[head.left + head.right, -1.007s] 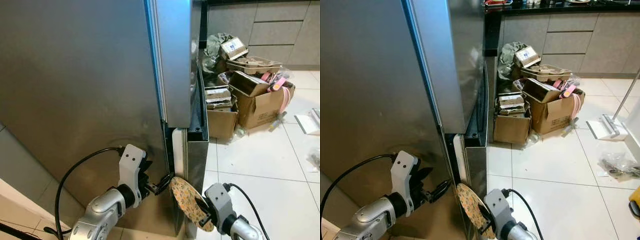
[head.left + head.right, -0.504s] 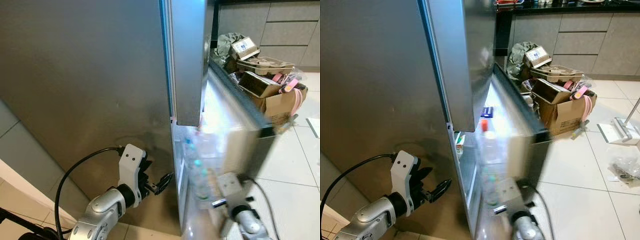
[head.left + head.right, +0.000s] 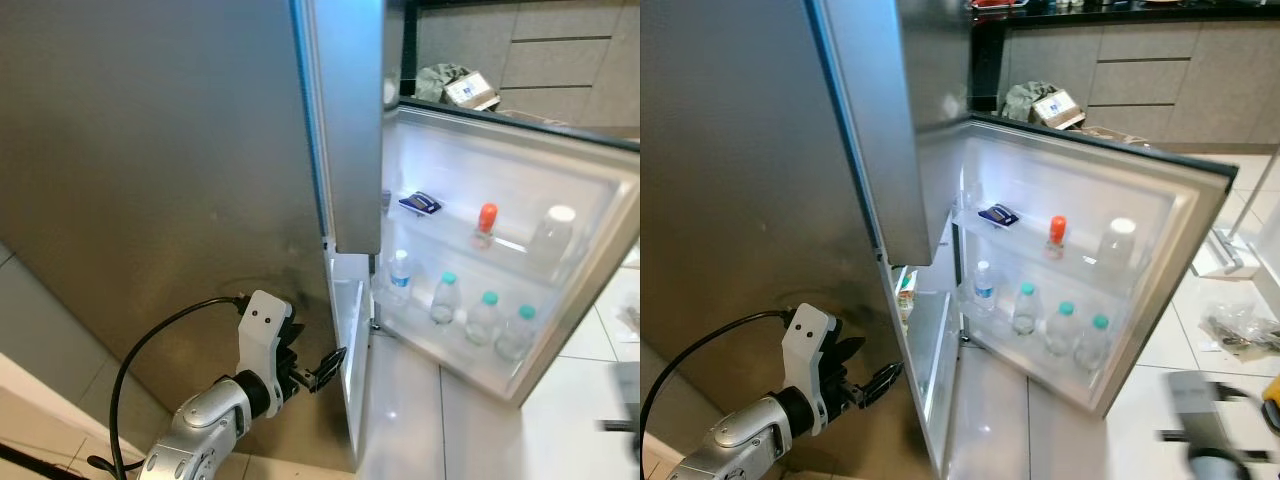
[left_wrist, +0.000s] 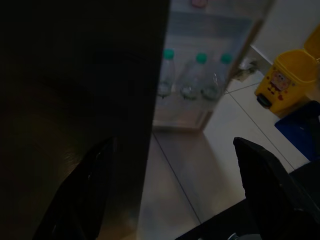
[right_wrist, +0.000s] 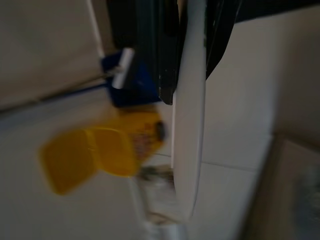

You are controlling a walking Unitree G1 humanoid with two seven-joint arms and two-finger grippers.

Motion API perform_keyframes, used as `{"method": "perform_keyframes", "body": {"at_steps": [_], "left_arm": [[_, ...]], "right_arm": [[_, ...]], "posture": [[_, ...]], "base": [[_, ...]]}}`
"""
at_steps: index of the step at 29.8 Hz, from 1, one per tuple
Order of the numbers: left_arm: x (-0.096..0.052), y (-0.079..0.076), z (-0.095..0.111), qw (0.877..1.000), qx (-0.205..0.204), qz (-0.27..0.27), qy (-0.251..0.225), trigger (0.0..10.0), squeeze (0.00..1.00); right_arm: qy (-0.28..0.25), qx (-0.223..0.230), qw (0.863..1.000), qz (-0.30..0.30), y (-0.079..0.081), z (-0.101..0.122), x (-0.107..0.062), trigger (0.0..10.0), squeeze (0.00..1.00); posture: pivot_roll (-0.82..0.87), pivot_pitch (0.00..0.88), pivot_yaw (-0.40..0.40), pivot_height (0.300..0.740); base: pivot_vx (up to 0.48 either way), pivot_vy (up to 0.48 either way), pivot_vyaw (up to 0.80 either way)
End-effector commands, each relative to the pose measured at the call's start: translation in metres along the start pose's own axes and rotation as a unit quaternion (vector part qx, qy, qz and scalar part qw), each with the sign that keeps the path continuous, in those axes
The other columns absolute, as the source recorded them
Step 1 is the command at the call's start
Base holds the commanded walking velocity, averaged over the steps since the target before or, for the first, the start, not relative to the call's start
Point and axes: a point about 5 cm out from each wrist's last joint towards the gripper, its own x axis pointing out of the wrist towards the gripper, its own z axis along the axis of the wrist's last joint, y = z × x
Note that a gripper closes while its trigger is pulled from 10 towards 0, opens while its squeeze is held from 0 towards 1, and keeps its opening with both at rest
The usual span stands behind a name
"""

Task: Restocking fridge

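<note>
Fridge (image 3: 200, 150): tall, brushed-steel body taking up the 9 to 12 o'clock part of the head views. Lower door (image 3: 520, 230) swung wide toward 3 o'clock, lit white inside, so the door racks are open to loading.
Door racks: upper rack carries a dark blue packet (image 3: 419, 203), a red-capped bottle (image 3: 486, 225) and a pale-capped bottle (image 3: 551, 235); lower rack carries four water bottles (image 3: 480, 315) upright in a row, three with teal caps. Room appears to remain on both racks.
Left hand (image 3: 322, 368): at 6 o'clock, released, fingers apart, close to the fridge's lower front edge, holding nothing; probably parked clear of the door swing.
Right hand (image 5: 192, 30): clenched on a pale flat-edged plate (image 5: 189, 130), seen edge-on and blurred, above tiled floor (image 3: 590, 420) and a yellow bin (image 5: 95, 152).
</note>
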Motion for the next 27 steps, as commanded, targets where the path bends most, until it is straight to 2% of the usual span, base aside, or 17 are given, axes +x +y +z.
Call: {"method": "perform_keyframes", "body": {"at_steps": [1, 2, 3, 4, 6, 7, 9, 10, 12, 13, 15, 16, 18, 23, 24, 26, 27], "left_arm": [[0.000, -0.001, -0.003, 1.000, -0.001, -0.004, 0.009, 10.0, 0.00], [0.000, -0.001, -0.003, 1.000, -0.001, -0.005, 0.009, 10.0, 0.00], [0.001, -0.001, -0.002, 1.000, 0.000, -0.005, 0.009, 10.0, 0.00], [0.001, -0.001, -0.002, 1.000, 0.000, -0.005, 0.009, 10.0, 0.00], [0.002, -0.001, -0.002, 1.000, 0.002, -0.006, 0.009, 10.0, 0.00], [0.002, -0.001, -0.002, 1.000, 0.002, -0.006, 0.009, 10.0, 0.00], [0.001, 0.002, -0.002, 1.000, 0.009, 0.004, 0.010, 10.0, 0.00], [0.001, 0.002, -0.002, 1.000, 0.009, 0.004, 0.010, 10.0, 0.00], [0.001, 0.007, -0.004, 0.999, 0.016, 0.028, 0.012, 10.0, 0.00], [0.001, 0.007, -0.004, 0.999, 0.016, 0.028, 0.012, 10.0, 0.00], [0.002, 0.019, -0.013, 0.996, 0.031, 0.082, 0.027, 10.0, 0.00], [0.002, 0.019, -0.013, 0.996, 0.031, 0.082, 0.027, 10.0, 0.00], [0.001, 0.026, -0.022, 0.992, 0.048, 0.110, 0.042, 10.0, 0.00], [-0.003, 0.026, -0.039, 0.989, 0.065, 0.110, 0.068, 10.0, 0.00], [-0.006, 0.031, -0.054, 0.984, 0.068, 0.137, 0.087, 10.0, 0.00], [-0.006, 0.033, -0.057, 0.983, 0.067, 0.145, 0.091, 10.0, 0.00], [-0.008, 0.039, -0.065, 0.978, 0.064, 0.176, 0.096, 10.0, 0.00]], "right_arm": [[-0.019, 0.005, 0.999, 0.033, 0.019, 0.007, -0.002, 10.0, 0.00], [-0.026, 0.006, 0.999, 0.044, 0.025, 0.010, -0.003, 10.0, 0.00], [-0.035, 0.009, 0.997, 0.065, 0.039, 0.013, -0.006, 10.0, 0.00], [-0.035, 0.009, 0.997, 0.065, 0.039, 0.013, -0.006, 10.0, 0.00], [-0.047, 0.017, 0.994, 0.102, 0.064, 0.018, -0.014, 10.0, 0.00], [-0.047, 0.017, 0.994, 0.102, 0.064, 0.018, -0.014, 10.0, 0.00], [-0.062, 0.041, 0.986, 0.149, 0.091, 0.024, -0.025, 10.0, 0.00], [-0.062, 0.041, 0.986, 0.149, 0.091, 0.024, -0.025, 10.0, 0.00], [-0.073, 0.070, 0.977, 0.187, 0.111, 0.031, -0.033, 10.0, 0.00], [-0.073, 0.070, 0.977, 0.187, 0.111, 0.031, -0.033, 10.0, 0.00], [-0.091, 0.113, 0.958, 0.246, 0.136, 0.042, -0.048, 10.0, 0.00], [-0.091, 0.113, 0.958, 0.246, 0.136, 0.042, -0.048, 10.0, 0.00], [-0.100, 0.134, 0.943, 0.287, 0.158, 0.048, -0.063, 10.0, 0.00], [-0.091, 0.137, 0.933, 0.321, 0.177, 0.045, -0.080, 10.0, 0.00], [-0.070, 0.128, 0.929, 0.339, 0.189, 0.033, -0.092, 10.0, 0.00], [-0.066, 0.125, 0.929, 0.342, 0.191, 0.031, -0.095, 10.0, 0.00], [-0.056, 0.121, 0.927, 0.351, 0.194, 0.024, -0.101, 10.0, 0.00]], "posture": [[-0.09, 0.051, 0.065, 0.737], [-0.09, 0.051, 0.065, 0.737], [-0.09, 0.049, 0.069, 0.737], [-0.09, 0.049, 0.069, 0.737], [-0.08, 0.048, 0.072, 0.737], [-0.08, 0.048, 0.072, 0.737], [-0.08, 0.049, 0.075, 0.737], [-0.08, 0.049, 0.075, 0.737], [-0.07, 0.048, 0.075, 0.737], [-0.07, 0.048, 0.075, 0.737], [-0.07, 0.047, 0.073, 0.737], [-0.07, 0.047, 0.073, 0.737], [-0.07, 0.047, 0.067, 0.737], [-0.07, 0.049, 0.062, 0.737], [-0.07, 0.053, 0.059, 0.737], [-0.07, 0.053, 0.059, 0.737], [-0.06, 0.057, 0.058, 0.737]], "base": [[0.000, 0.000, 0.00], [0.000, 0.000, 0.00], [0.000, 0.000, 0.00], [0.000, 0.000, 0.00], [0.000, 0.000, 0.00], [0.000, 0.000, 0.00], [0.000, 0.000, 0.00], [0.000, 0.000, 0.00], [0.000, 0.000, 0.00], [0.000, 0.000, 0.00], [0.000, 0.000, 0.00], [0.000, 0.000, 0.00], [0.000, 0.000, 0.00], [0.000, 0.000, 0.00], [0.000, 0.000, 0.00], [0.000, 0.000, 0.00], [0.000, 0.000, 0.00]]}}
